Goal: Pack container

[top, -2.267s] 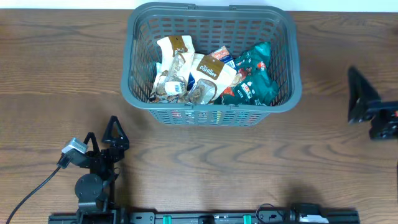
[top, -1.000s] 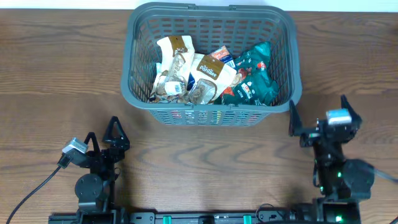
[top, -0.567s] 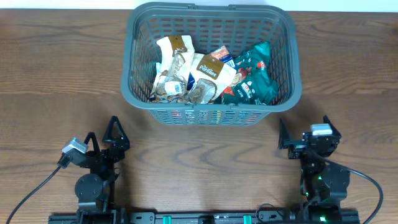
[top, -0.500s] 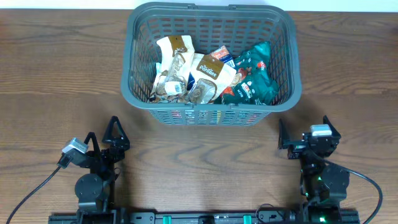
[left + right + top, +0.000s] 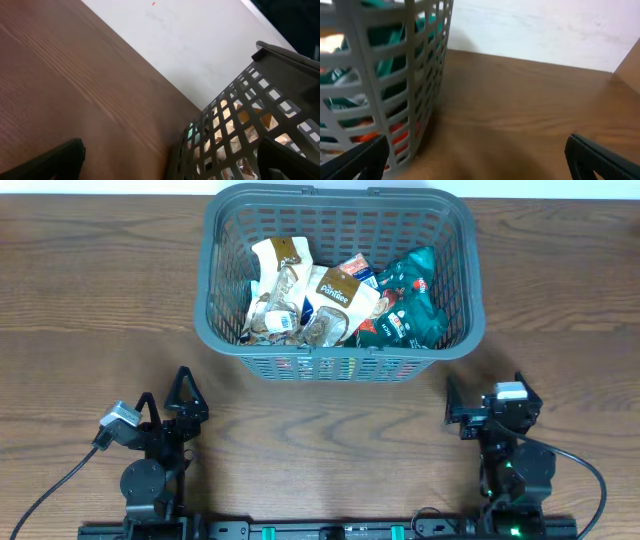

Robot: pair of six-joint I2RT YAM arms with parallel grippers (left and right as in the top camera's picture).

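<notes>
Only one piece of print could be partly read. On the white packet (image 5: 338, 300) in the middle of the container (image 5: 213, 330), a pale word beginning "Pan", perhaps "Panitee", stood on a brown label. The green packet (image 5: 410, 308) at 3 o'clock from it and the pale packet (image 5: 276, 292) at 9 o'clock carried print too small to read.

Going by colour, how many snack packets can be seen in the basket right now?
White-and-brown packets: 3
Red-and-white packet: 1
Green packets: 1, possibly 2 overlapping
Total: at least 5
</notes>
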